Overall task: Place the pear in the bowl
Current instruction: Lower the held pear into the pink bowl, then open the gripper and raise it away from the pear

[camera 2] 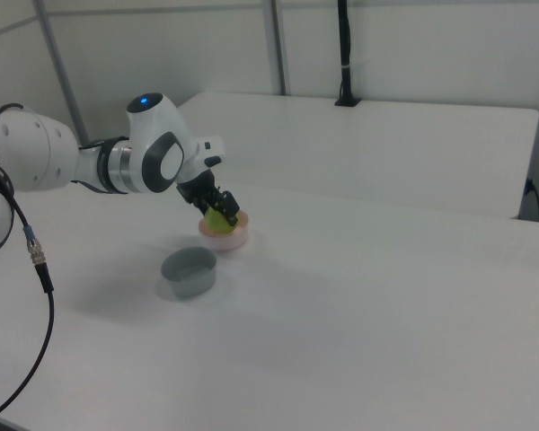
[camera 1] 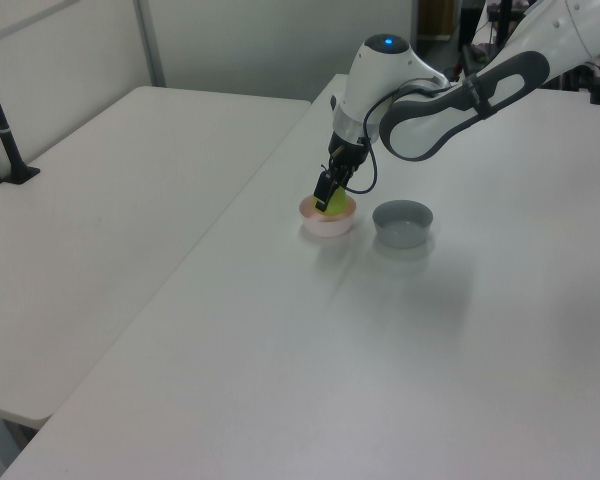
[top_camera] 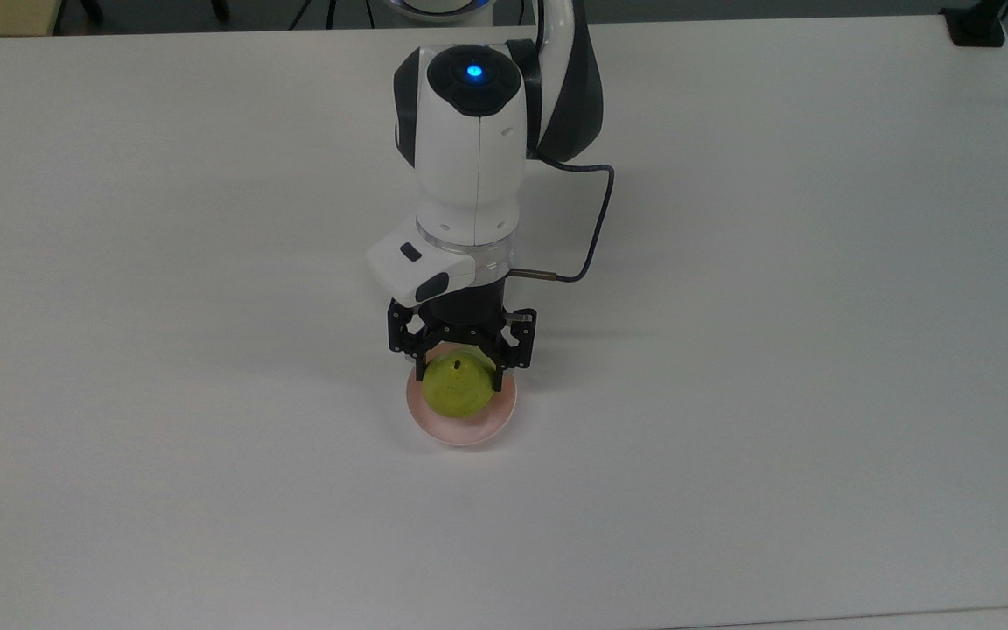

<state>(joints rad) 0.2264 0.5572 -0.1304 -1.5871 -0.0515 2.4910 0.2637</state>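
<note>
A grey straight-sided bowl (camera 1: 402, 221) stands upright on the white table (camera 1: 400, 340). A second white table (camera 1: 110, 200) lies along the left view's left of the bowl's table, edge to edge. On that second table, well apart from the grey bowl, a dark upright post (camera 1: 2, 120) rises from a flat base.
</note>
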